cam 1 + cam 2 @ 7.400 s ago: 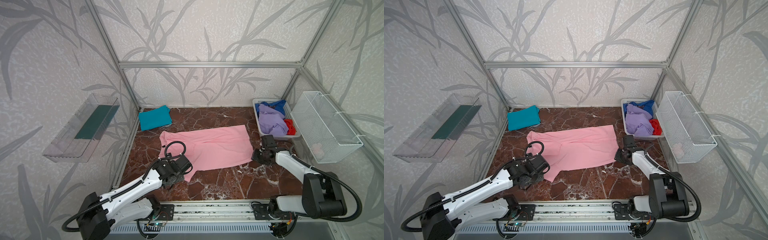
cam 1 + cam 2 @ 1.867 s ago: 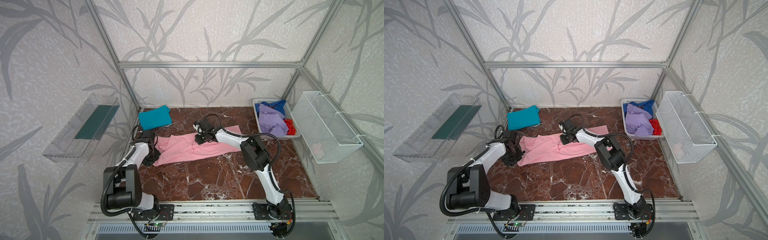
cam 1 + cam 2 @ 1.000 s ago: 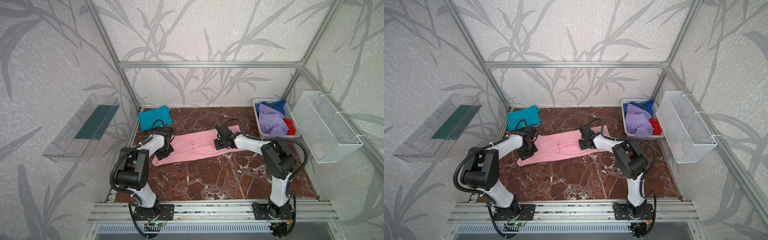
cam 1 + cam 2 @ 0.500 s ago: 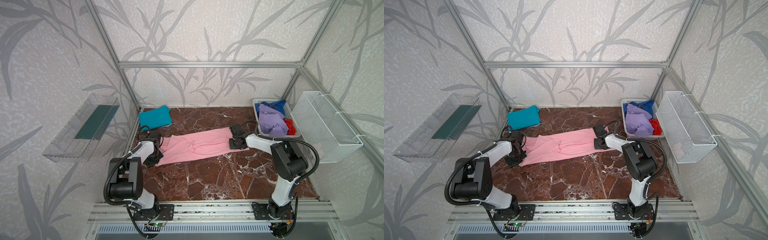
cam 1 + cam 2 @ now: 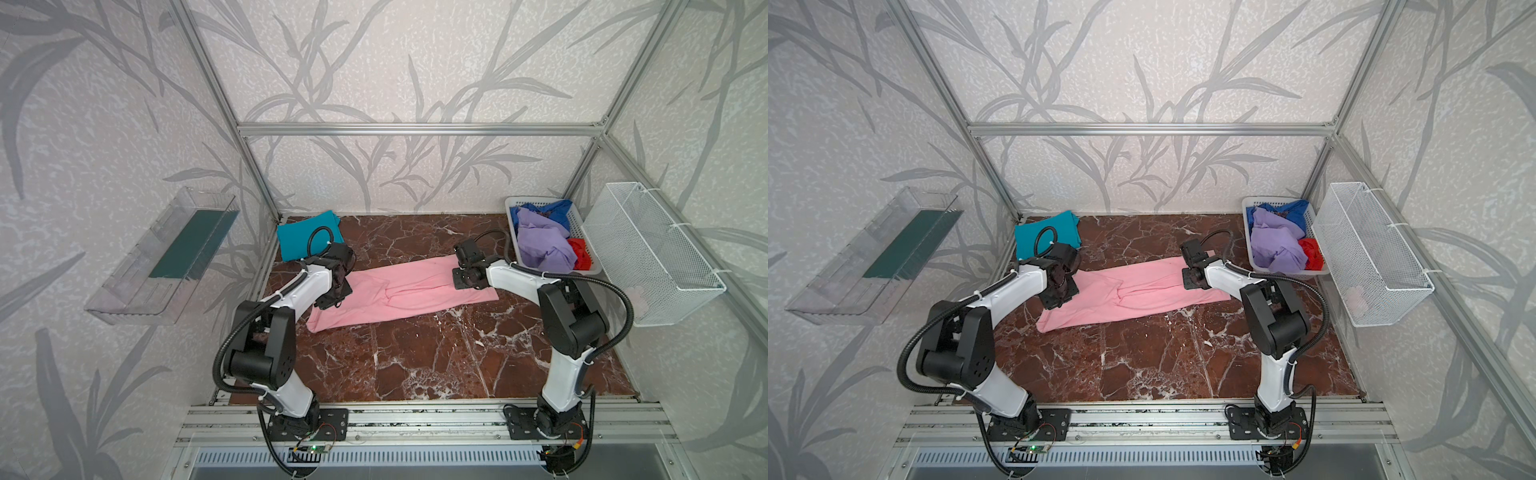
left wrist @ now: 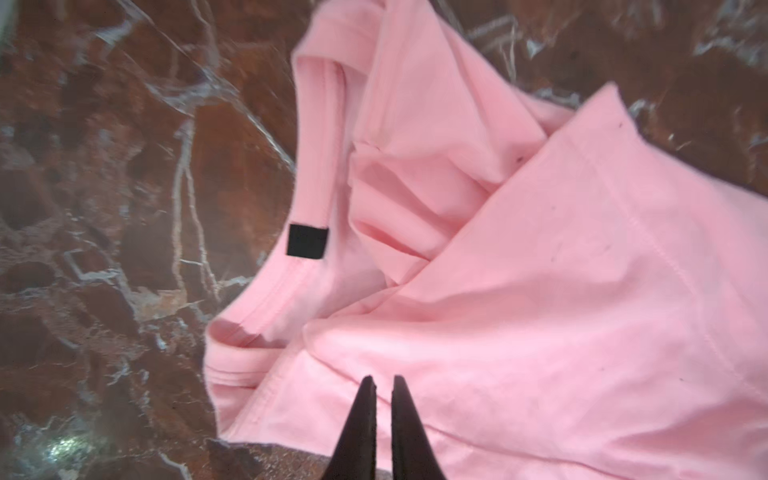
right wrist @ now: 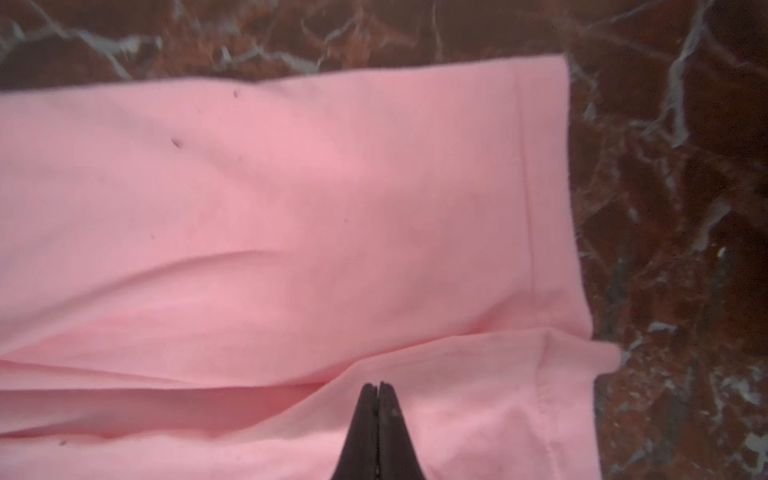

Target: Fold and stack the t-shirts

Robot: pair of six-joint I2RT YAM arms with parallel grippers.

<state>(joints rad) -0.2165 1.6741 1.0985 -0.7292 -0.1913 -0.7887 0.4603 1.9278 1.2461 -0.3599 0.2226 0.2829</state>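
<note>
though shut before, left gripper [image 6: 384, 379] parts — slightly.

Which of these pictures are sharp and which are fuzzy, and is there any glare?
Both top views: sharp and evenly lit, no harsh shadows on the marble floor. Left wrist view: that floor is smeared, with one bright glare spot near a corner; the pink t-shirt is clearer. Right wrist view: soft throughout, even the t-shirt's hem.
</note>
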